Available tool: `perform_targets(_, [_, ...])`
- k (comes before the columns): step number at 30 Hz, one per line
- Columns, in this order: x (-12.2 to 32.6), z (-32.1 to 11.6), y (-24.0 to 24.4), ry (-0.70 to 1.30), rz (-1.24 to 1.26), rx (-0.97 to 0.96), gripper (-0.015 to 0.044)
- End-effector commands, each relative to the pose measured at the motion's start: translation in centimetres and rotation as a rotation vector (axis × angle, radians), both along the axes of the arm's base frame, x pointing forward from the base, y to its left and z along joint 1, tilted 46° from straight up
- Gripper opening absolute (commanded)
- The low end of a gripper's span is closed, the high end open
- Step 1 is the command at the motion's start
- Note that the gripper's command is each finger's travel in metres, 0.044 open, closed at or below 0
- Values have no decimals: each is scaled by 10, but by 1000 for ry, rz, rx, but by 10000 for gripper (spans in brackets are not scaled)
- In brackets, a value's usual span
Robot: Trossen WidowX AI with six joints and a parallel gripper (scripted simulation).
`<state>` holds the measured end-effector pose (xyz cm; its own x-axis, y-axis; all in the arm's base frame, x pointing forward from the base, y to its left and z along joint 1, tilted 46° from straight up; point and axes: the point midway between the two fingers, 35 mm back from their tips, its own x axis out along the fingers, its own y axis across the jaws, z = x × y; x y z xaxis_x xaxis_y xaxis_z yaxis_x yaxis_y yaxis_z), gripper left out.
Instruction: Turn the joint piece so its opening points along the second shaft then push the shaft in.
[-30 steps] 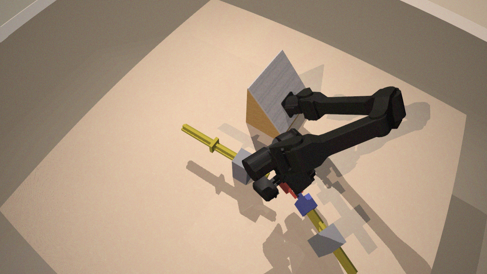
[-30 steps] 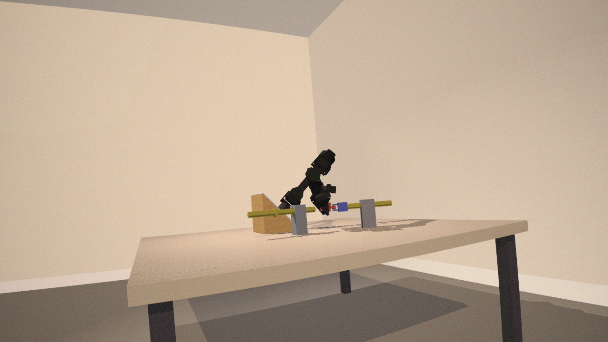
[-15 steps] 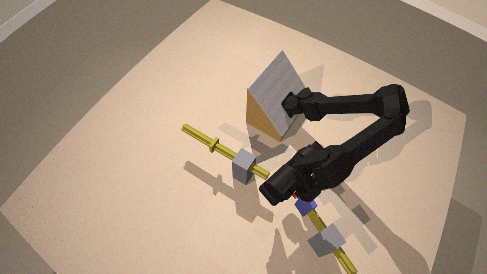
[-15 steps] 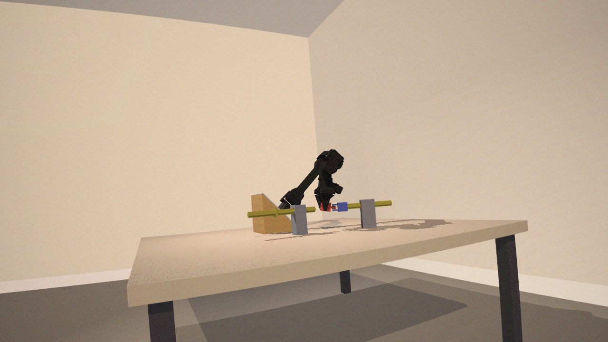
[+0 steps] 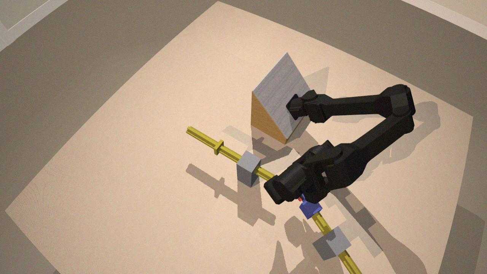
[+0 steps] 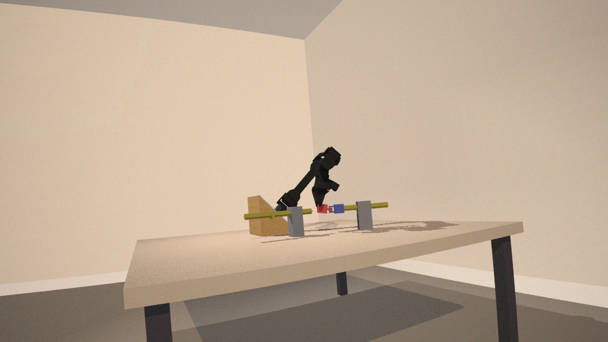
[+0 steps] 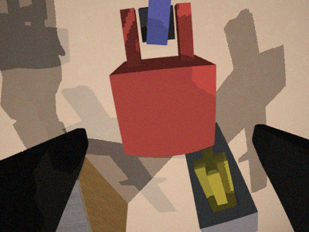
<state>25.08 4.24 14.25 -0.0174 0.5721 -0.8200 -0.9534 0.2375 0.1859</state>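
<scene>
The red square joint piece (image 6: 322,208) (image 7: 167,106) hangs on its hinge from the blue yoke (image 5: 310,207) (image 6: 338,208) (image 7: 158,22) on the first shaft (image 6: 379,205), which the grey first block (image 5: 341,239) (image 6: 365,215) carries. My gripper (image 7: 170,135) is open and empty, its fingers wide apart on either side of the red piece's lower end, apart from it in the wrist view. The yellow second shaft (image 5: 201,135) (image 6: 259,215) (image 7: 217,190) runs through the second block (image 5: 249,161) (image 6: 296,221). In the exterior view its end stands a little short of the red piece. The piece's opening is hidden.
A wooden wedge (image 5: 269,117) (image 6: 263,223) (image 7: 106,196) with a grey sloped face carries the arm's base behind the second block. The second shaft has a yellow collar (image 5: 218,147) (image 6: 272,214) on its outer part. The arm hides much of the joint in the top view.
</scene>
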Motion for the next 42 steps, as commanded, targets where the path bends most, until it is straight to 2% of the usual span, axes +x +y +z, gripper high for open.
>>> perform_targets(1, [5,22,-22,-18,-110,-10,440])
perform_targets(12, [-8,80,-82,-19,-436,-30,440])
perform_targets(16, [-9,75,-82,-5,-424,-23,440])
perform_targets(21, [-14,41,-81,83,-349,28,440])
perform_targets(25, [-14,40,-80,89,-350,30,440])
perform_targets(42, [-13,37,-78,390,-724,43,440])
